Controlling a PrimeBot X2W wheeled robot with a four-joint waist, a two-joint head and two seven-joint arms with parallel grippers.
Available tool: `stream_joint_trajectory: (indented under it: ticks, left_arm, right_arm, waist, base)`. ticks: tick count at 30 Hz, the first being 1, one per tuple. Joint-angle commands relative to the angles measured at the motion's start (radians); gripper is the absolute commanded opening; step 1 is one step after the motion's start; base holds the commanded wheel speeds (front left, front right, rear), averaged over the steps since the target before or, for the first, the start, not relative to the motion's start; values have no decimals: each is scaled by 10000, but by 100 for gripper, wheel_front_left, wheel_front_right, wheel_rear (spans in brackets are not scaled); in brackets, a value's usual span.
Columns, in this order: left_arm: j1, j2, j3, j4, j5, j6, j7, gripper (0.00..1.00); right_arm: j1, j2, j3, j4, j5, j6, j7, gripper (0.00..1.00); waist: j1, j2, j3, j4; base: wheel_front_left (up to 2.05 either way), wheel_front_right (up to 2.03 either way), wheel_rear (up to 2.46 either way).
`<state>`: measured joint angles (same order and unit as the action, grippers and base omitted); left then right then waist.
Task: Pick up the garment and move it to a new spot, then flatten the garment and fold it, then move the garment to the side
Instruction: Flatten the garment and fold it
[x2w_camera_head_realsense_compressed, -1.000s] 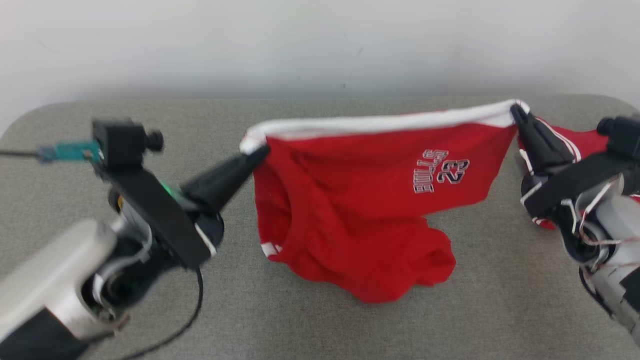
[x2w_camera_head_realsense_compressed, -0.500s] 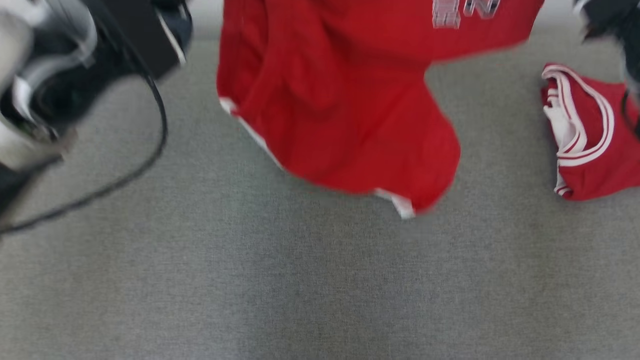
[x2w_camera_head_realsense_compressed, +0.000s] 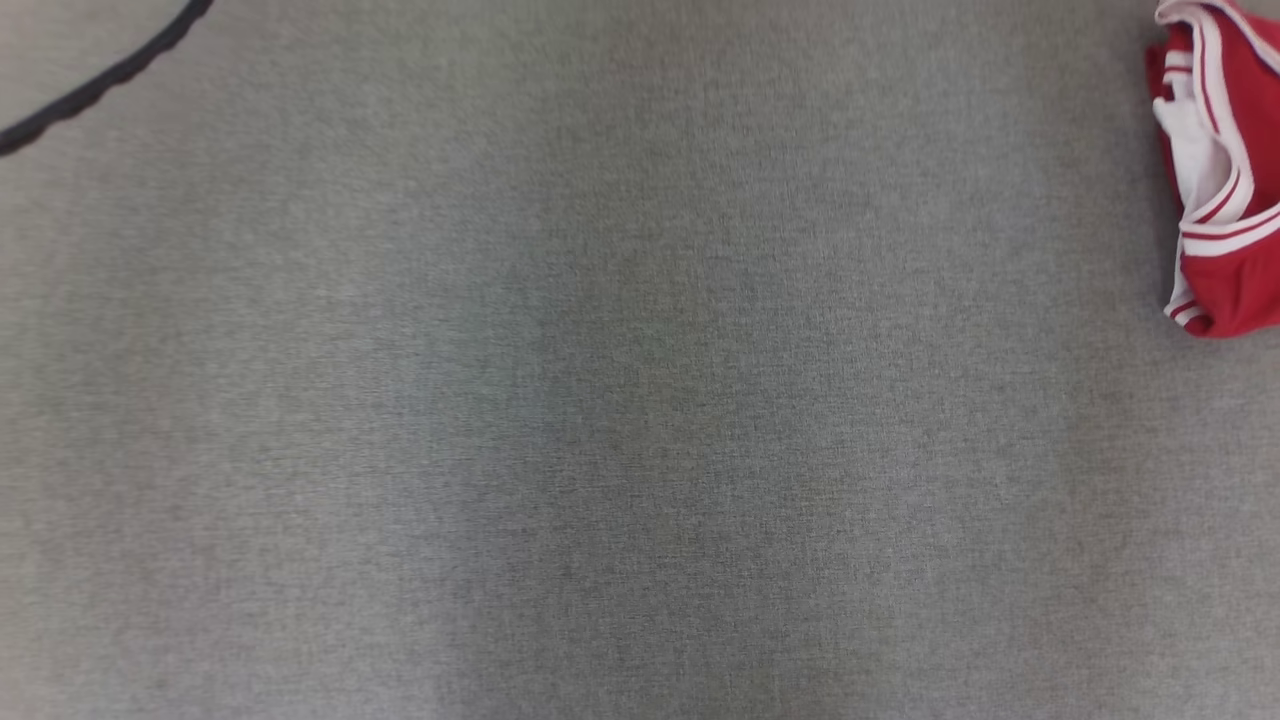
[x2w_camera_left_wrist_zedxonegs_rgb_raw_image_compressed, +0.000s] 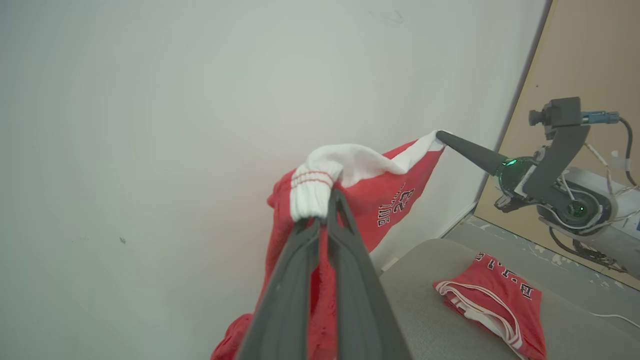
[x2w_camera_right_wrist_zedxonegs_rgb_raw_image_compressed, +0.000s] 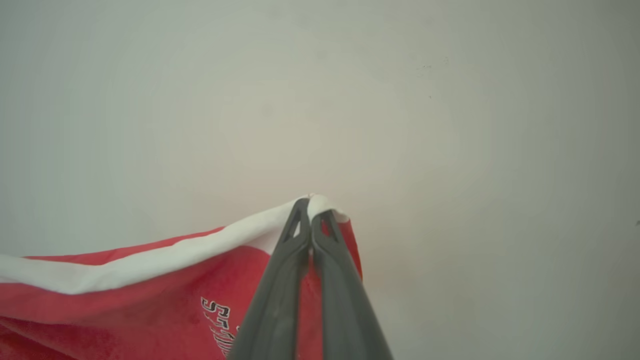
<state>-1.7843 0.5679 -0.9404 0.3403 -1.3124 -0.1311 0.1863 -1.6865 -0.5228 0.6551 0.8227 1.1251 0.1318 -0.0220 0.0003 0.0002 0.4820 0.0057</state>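
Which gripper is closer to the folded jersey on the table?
Right. The right gripper hangs roughly above the folded jersey; the left gripper, gripping the shorts too, is farther off.

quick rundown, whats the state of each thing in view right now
held red garment, lifted and hanging, white waistband stretched between both grippers
left gripper, shut on the bunched end of the waistband
right gripper, shut on the other end of the waistband
folded red garment, lying folded on the grey table, nothing touching it
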Motion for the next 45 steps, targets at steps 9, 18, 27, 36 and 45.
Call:
stream_joint_trajectory:
  ticks: [9, 18, 27, 36, 45]
  left_arm:
    - [980, 336, -987, -538, -377, 12, -1480, 0]
    - [3902, 1287, -2440, -2180, -732, 11, -3050, 0]
    - [6923, 1784, -3096, -2966, -363, 11, -4259, 0]
    - [10315, 1059, -3352, -2188, 1362, 217, -4491, 0]
    - [12731, 513, -3176, -960, 3490, 379, -4501, 0]
  right_arm:
    - [1405, -458, 332, -1185, 1031, -19, -731, 0]
    - [5620, -1703, 1205, -3858, 2396, -19, -1367, 0]
    - [9623, -2635, 1774, -5766, 3157, -19, -2200, 0]
    - [12980, -3230, 1489, -6862, 3804, -19, -2432, 0]
    - [15771, -3174, 805, -7429, 3790, -19, -2428, 0]
  waist:
    - [-3, -2, 124, -214]
    - [-3, -2, -1088, -254]
    - [-3, -2, -2059, -131]
    - [-3, -2, -3121, 122]
    - [-3, -2, -4032, 238]
  base:
    - [0, 0, 0]
    - [0, 0, 0]
    - [0, 0, 0]
    - [0, 0, 0]
    - [0, 0, 0]
